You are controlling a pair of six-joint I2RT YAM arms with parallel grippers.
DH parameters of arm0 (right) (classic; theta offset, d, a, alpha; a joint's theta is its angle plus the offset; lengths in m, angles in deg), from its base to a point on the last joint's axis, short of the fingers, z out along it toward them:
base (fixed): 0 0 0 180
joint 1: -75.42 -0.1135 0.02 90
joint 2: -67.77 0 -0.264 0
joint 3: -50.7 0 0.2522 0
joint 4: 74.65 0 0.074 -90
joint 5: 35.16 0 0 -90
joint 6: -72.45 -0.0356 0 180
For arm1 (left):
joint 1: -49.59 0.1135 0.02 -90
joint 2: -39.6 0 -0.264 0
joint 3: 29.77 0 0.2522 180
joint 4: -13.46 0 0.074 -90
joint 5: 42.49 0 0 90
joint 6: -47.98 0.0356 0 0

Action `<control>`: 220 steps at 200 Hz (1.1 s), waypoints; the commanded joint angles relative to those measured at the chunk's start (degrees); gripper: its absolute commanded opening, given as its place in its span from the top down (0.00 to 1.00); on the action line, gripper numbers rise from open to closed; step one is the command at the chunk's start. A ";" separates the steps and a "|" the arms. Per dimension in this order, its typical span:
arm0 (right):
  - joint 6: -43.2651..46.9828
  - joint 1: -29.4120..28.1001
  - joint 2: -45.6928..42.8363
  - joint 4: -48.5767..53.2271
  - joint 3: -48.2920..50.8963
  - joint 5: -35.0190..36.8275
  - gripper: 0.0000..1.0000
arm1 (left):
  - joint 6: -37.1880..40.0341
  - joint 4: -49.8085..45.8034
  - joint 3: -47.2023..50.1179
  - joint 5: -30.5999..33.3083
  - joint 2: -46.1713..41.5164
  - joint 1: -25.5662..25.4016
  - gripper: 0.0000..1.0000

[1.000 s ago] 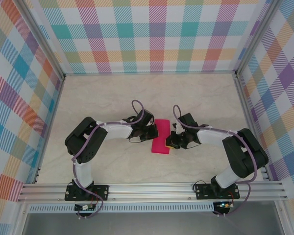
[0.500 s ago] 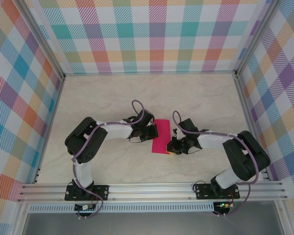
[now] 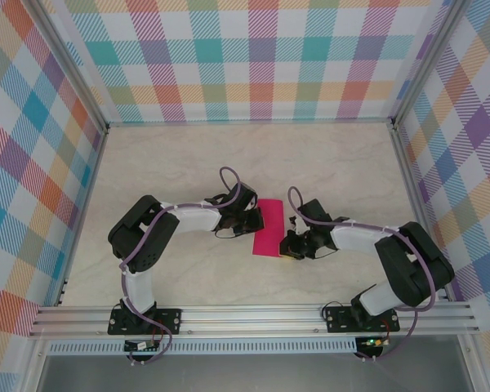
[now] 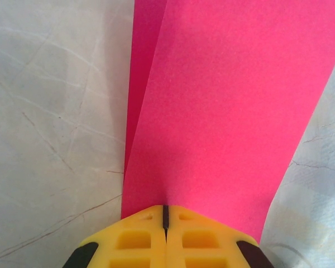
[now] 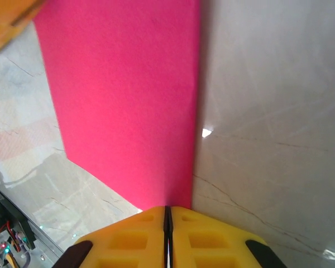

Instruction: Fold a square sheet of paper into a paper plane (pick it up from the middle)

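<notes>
The square sheet of paper [image 3: 269, 227] is magenta-pink and lies at the middle of the table, doubled over into a tall narrow rectangle. My left gripper [image 3: 252, 221] is at its left edge. In the left wrist view its yellow fingertips [image 4: 165, 215] are pressed together, and the sheet [image 4: 229, 111] comes out from between them with a second layer showing at the left. My right gripper [image 3: 287, 245] is at the near right corner. In the right wrist view its fingertips [image 5: 167, 215] are nearly shut on the paper's [image 5: 128, 100] straight right edge.
The pale marble table top [image 3: 180, 163] is ringed by checked walls [image 3: 253, 57]. A metal rail [image 3: 253, 318] at the near edge carries both arm bases. Both forearms reach inward, low over the table on either side of the paper.
My right gripper has slid nearer along the paper's right edge, towards the near corner. The left arm and the paper have hardly moved.
</notes>
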 commanded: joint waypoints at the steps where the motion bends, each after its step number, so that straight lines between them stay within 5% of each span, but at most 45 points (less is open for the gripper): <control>1: 1.07 0.05 -2.77 0.91 -5.44 3.85 0.88 | -0.29 -8.20 2.05 4.71 2.94 -0.07 0.98; 86: 0.18 3.77 13.77 -7.48 -14.79 7.62 0.89 | 0.40 -9.52 1.74 5.20 2.48 -0.34 0.97; 220: -3.88 7.16 17.54 -12.80 -15.59 5.33 0.89 | 0.62 -10.61 1.43 5.58 3.01 -0.55 0.98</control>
